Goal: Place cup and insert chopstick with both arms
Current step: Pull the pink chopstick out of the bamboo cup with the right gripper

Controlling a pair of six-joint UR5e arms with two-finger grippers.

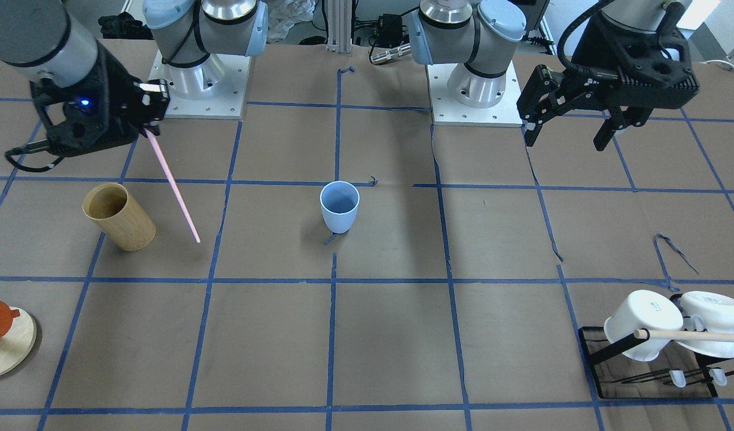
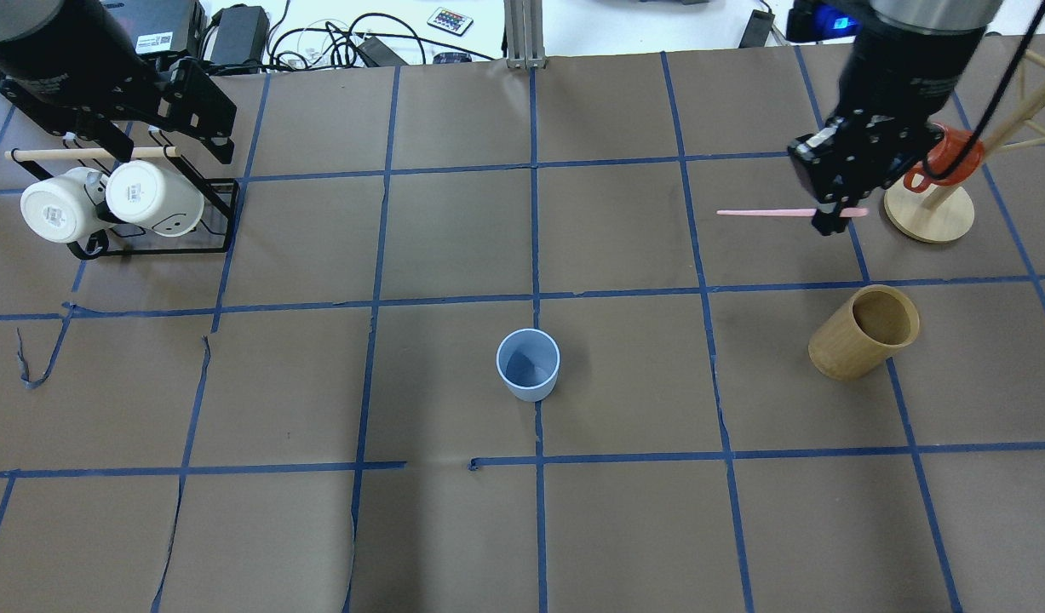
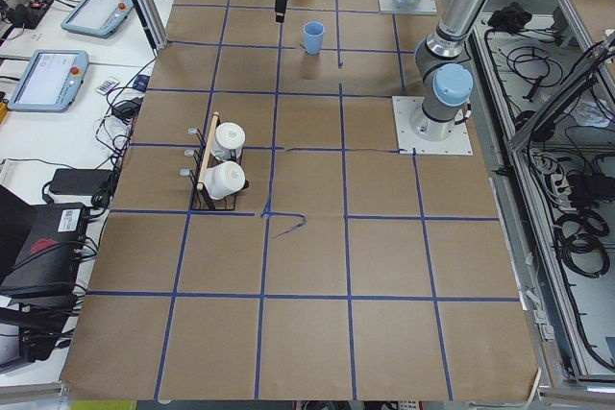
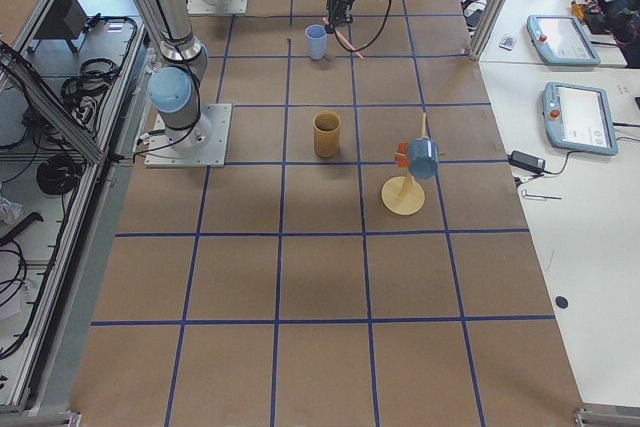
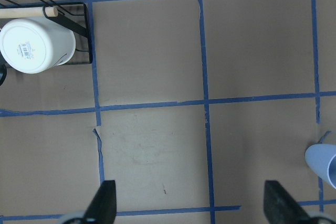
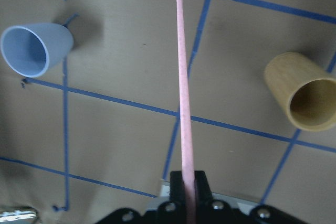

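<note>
The light-blue cup [image 2: 528, 364] stands upright and empty at the table's middle; it also shows in the front view [image 1: 339, 206] and the right wrist view [image 6: 32, 48]. My right gripper [image 2: 831, 220] is shut on one end of a thin pink chopstick [image 2: 765, 212], held in the air well to the cup's right. In the front view the chopstick [image 1: 174, 187] slants down from the gripper [image 1: 150, 127]. My left gripper [image 1: 565, 142] is open and empty, high above bare table between the mug rack and the cup; its fingers [image 5: 102, 203] stand wide apart.
A tan wooden cup [image 2: 863, 332] stands near the right gripper. A wooden mug tree [image 2: 929, 213] with a red mug is at the far right. A black rack [image 2: 147, 247] with two white mugs [image 2: 152, 197] and a wooden dowel sits at the left.
</note>
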